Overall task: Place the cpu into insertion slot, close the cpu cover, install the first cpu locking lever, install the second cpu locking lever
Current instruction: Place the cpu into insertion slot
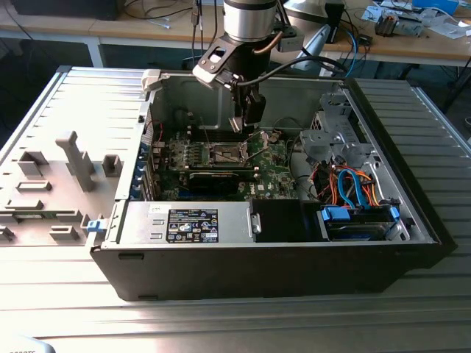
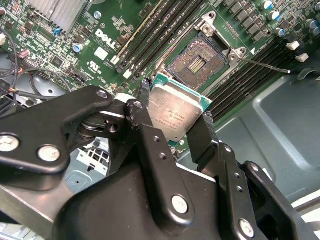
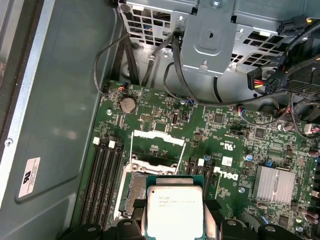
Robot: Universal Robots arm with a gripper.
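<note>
Your exterior view stands back and up high. It looks down into the open computer case [image 1: 221, 250] on the table [image 1: 221, 316], so you see the whole box. The arm [image 1: 246, 22] comes in from the far side. Both wrist views sit very near and look down at the green motherboard [image 2: 115, 30] [image 3: 165, 112] from different sides. They share the cpu [image 2: 175, 110] [image 3: 174, 210] and the insertion slot [image 2: 197, 62] [image 3: 134, 192]. The exterior view probably shows that slot [image 1: 223, 153] too, but it is tiny there.
</note>
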